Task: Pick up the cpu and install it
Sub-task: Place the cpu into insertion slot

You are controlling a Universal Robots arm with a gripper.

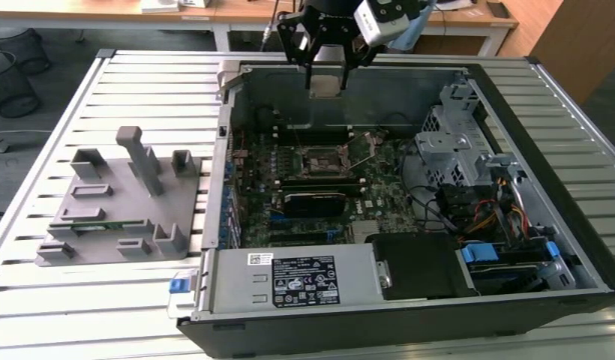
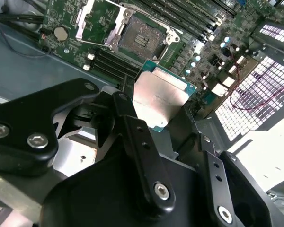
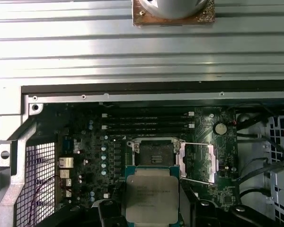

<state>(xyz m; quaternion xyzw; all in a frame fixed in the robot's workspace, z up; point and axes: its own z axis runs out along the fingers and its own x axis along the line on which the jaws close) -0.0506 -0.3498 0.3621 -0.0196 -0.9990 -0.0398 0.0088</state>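
We see the end effector (image 1: 325, 75) at the far rim of the open computer case (image 1: 388, 330). It is mostly open, and its black fingers (image 2: 132, 127) clamp the cpu (image 2: 163, 94) by its opposite edges. The chip hangs flat side out, with its silvery top facing the second wrist view. It is above the motherboard (image 3: 85, 156) and not seated. In the first wrist view the cpu (image 3: 151, 194) overlaps the near edge of the open socket (image 3: 156, 153), whose retaining frame (image 3: 199, 163) is swung aside. A grey fixture (image 1: 118, 210) sits on the table (image 1: 148, 90) to the exterior view's left.
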